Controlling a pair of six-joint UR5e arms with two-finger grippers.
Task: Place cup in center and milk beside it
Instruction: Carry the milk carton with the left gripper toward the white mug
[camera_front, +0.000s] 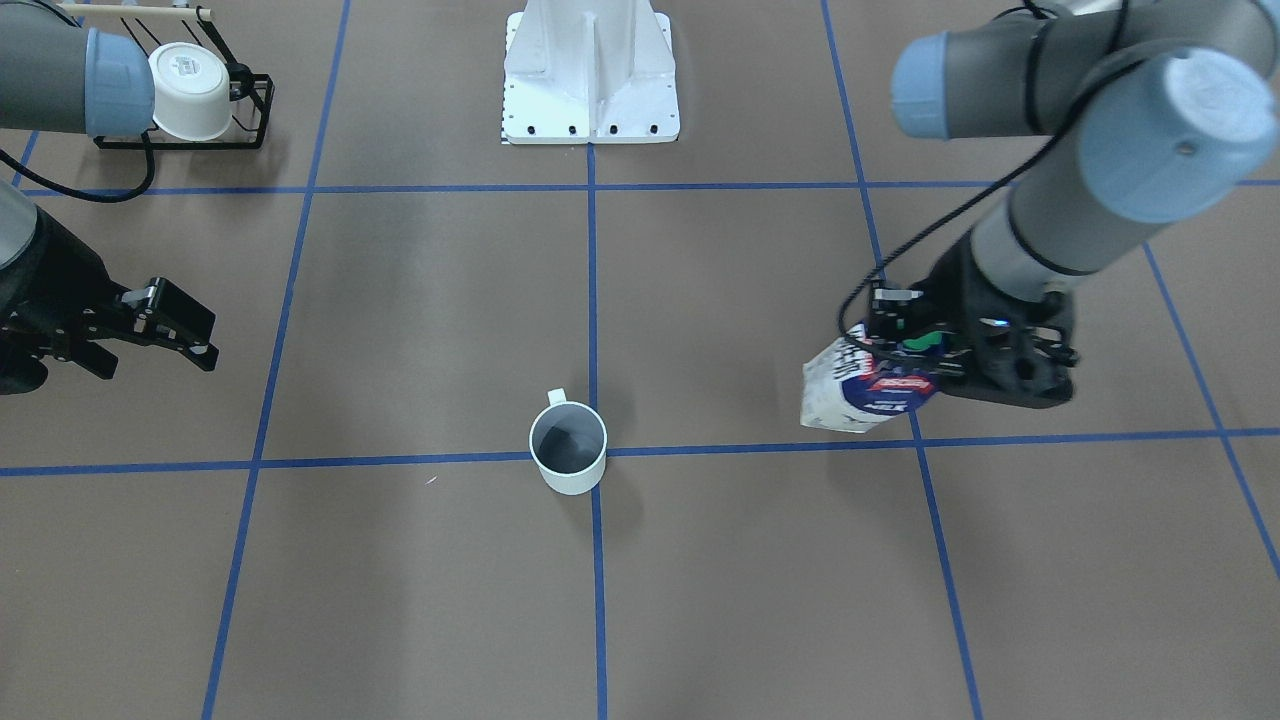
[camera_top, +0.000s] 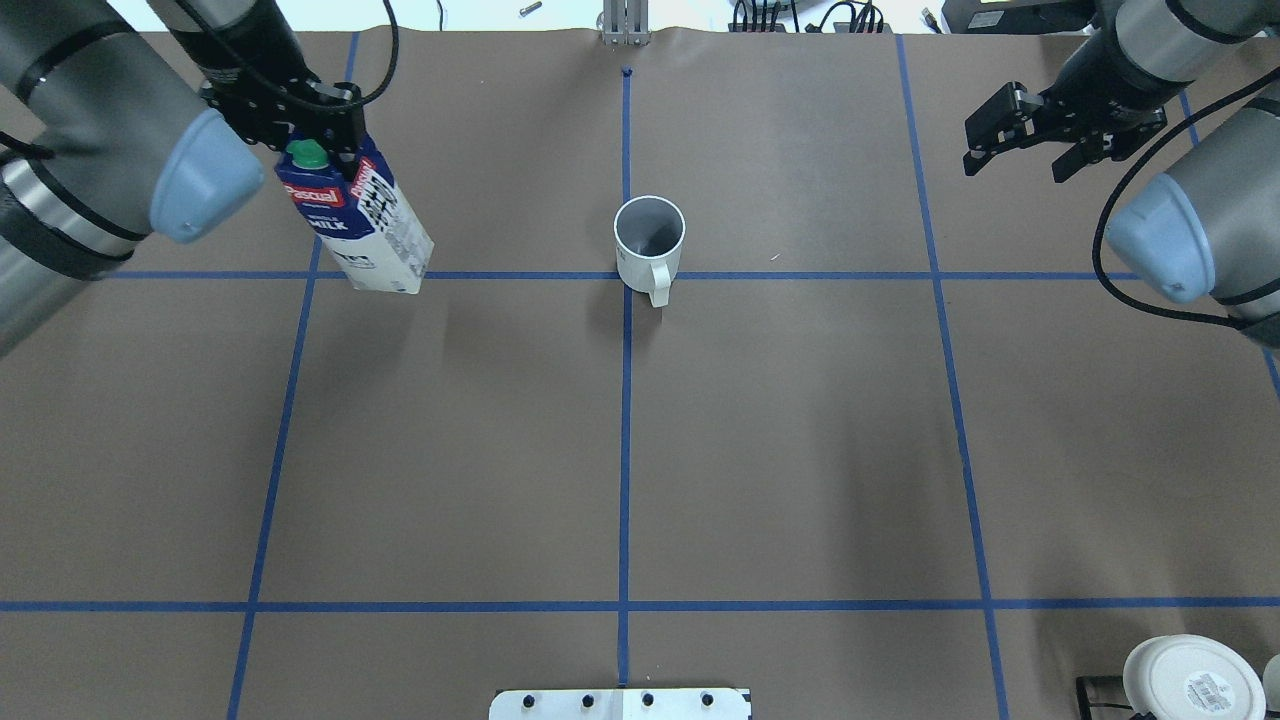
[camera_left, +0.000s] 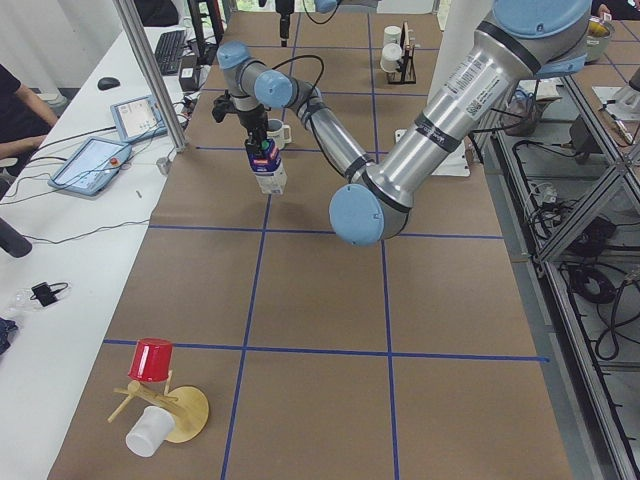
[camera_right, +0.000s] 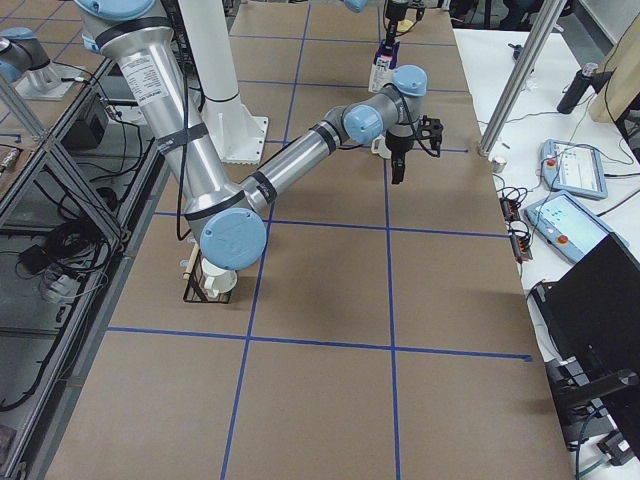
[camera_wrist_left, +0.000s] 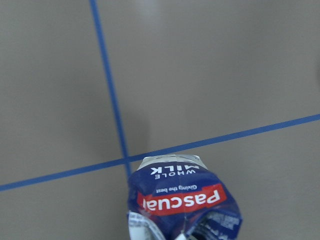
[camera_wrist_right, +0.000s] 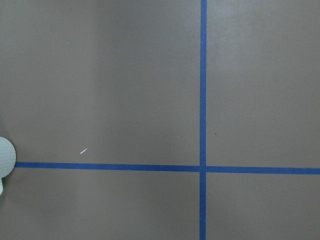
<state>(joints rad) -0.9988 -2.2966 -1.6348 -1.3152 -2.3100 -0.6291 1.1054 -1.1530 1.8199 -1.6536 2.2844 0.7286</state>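
The cup (camera_front: 568, 447), a small white mug with a dark grey inside, stands upright on the middle blue tape line; in the overhead view (camera_top: 650, 238) its handle points toward the robot. Its rim shows at the left edge of the right wrist view (camera_wrist_right: 4, 157). My left gripper (camera_top: 320, 150) is shut on the top of the milk (camera_top: 365, 225), a navy and white carton with a green cap, held tilted well to the cup's left (camera_front: 865, 385). Its base is clear of the paper. My right gripper (camera_top: 1015, 170) is open and empty, far right of the cup.
A black rack (camera_front: 250, 110) holds a white cup with a label (camera_front: 190, 90) at the robot's near right corner. A wooden stand with a red cup (camera_left: 152, 360) and a white cup (camera_left: 150, 430) sits at the left end. The white robot base (camera_front: 590, 70) is at the near edge.
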